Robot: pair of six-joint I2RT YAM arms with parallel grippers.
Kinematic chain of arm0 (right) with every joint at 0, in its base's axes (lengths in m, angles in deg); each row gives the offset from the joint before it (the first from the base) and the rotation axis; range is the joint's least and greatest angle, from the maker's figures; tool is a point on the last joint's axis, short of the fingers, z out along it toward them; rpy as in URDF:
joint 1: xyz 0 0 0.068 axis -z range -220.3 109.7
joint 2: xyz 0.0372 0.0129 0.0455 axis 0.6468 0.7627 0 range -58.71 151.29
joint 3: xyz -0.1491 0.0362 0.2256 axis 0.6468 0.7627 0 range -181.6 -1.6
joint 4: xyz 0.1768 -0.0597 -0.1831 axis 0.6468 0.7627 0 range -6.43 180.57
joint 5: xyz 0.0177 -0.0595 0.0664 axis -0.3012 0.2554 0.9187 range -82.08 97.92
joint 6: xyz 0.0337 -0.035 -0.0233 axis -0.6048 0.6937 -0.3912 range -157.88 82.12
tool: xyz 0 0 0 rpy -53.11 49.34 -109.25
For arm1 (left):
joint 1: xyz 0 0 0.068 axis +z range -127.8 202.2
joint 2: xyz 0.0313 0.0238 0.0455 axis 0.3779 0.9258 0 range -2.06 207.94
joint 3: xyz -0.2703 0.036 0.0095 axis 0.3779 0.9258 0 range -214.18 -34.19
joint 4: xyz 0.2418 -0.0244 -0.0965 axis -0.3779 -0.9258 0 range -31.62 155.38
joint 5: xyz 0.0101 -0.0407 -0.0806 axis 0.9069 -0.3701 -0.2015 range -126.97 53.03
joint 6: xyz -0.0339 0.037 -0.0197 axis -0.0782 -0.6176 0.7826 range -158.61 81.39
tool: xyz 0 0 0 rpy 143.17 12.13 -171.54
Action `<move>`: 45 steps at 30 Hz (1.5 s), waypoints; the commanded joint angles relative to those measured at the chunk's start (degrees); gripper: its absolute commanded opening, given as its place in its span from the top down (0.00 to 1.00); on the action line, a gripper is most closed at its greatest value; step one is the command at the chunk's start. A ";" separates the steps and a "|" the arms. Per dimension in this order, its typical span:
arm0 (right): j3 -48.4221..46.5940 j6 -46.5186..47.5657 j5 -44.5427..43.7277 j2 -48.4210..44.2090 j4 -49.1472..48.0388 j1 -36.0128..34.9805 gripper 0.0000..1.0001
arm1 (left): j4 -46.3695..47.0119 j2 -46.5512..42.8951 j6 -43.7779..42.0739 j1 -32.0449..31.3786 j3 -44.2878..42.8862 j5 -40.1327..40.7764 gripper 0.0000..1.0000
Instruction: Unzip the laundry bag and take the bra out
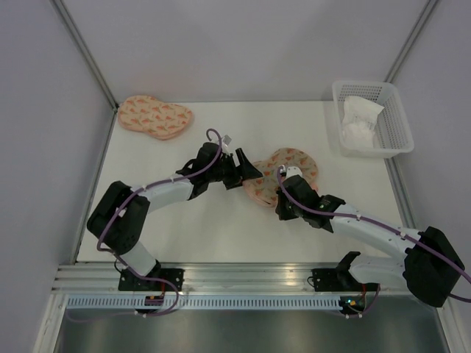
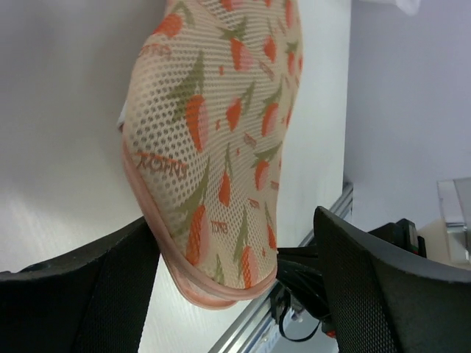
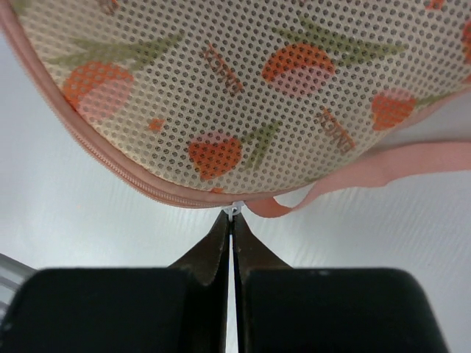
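The laundry bag (image 1: pixel 294 163), peach with an orange and green print and a pink zipper rim, lies mid-table. In the left wrist view its rounded end (image 2: pixel 221 132) sits between my left gripper's (image 2: pixel 235 294) open fingers; the left finger touches its rim and the right finger stands apart. The left gripper (image 1: pixel 249 170) is at the bag's left end. My right gripper (image 3: pixel 232 220) is shut on the small white zipper pull (image 3: pixel 234 210) at the bag's (image 3: pixel 243 95) near rim, beside a pink loop (image 3: pixel 368 173). It (image 1: pixel 284 190) is at the bag's near edge. The bra is hidden.
A second bag of the same print (image 1: pixel 155 116) lies at the far left corner. A white lattice basket (image 1: pixel 396 110) holding a white cloth (image 1: pixel 359 121) stands at the far right. The aluminium rail (image 1: pixel 243 276) runs along the near edge.
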 commanded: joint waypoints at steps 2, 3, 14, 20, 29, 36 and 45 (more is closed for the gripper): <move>0.05 0.04 6.90 -0.91 -6.49 -0.05 1.00 | -5.96 -9.23 6.73 -0.68 4.91 9.63 0.13; 0.41 0.22 8.07 -0.91 -8.07 -0.05 1.00 | -7.01 -11.07 7.97 -0.94 7.53 10.43 0.13; 2.34 -1.09 25.12 5.59 -25.03 0.04 1.00 | -2.64 -15.85 23.35 -7.09 14.51 10.89 0.11; 2.26 -2.06 24.61 6.12 -26.72 -0.05 0.99 | -1.04 -13.02 29.51 -11.92 13.35 9.38 0.13; 2.69 -1.80 17.93 3.93 -24.96 -0.05 1.00 | -7.27 -25.93 36.28 -15.00 20.47 16.31 0.13; 3.13 -2.50 19.67 3.75 -26.89 -0.05 0.99 | -8.62 -31.22 39.71 -16.85 23.11 24.13 0.09; 5.51 -2.33 24.07 0.50 -29.44 -0.05 1.00 | -2.72 -21.04 42.43 -16.76 21.89 29.94 0.08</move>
